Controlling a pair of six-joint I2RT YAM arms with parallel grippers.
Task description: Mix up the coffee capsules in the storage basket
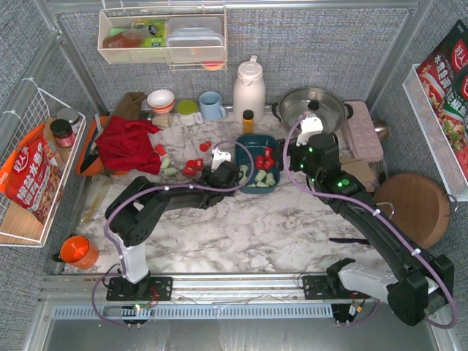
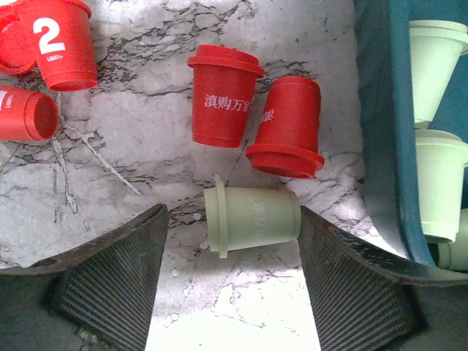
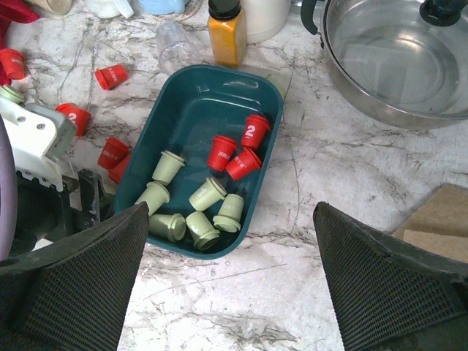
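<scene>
The teal storage basket (image 1: 257,183) sits at the table's middle back; in the right wrist view (image 3: 197,110) it holds several mint green capsules (image 3: 208,194) and three red capsules (image 3: 245,162). More red capsules (image 1: 194,167) and green ones (image 1: 170,167) lie loose on the marble to its left. My left gripper (image 2: 234,212) is open, low over the table beside the basket's left wall (image 2: 376,146). A green capsule (image 2: 252,219) lies on its side between the fingers, its base against the right finger (image 2: 344,270). Red capsules (image 2: 223,95) lie just beyond. My right gripper (image 3: 230,292) is open and empty, above the marble near the basket's right front.
A steel pot (image 3: 395,58) and a yellow spice bottle (image 3: 227,33) stand behind the basket. A white jug (image 1: 248,88), a blue mug (image 1: 212,106) and a red cloth (image 1: 128,142) are at the back. A round wooden board (image 1: 413,208) lies right, an orange mug (image 1: 79,252) front left.
</scene>
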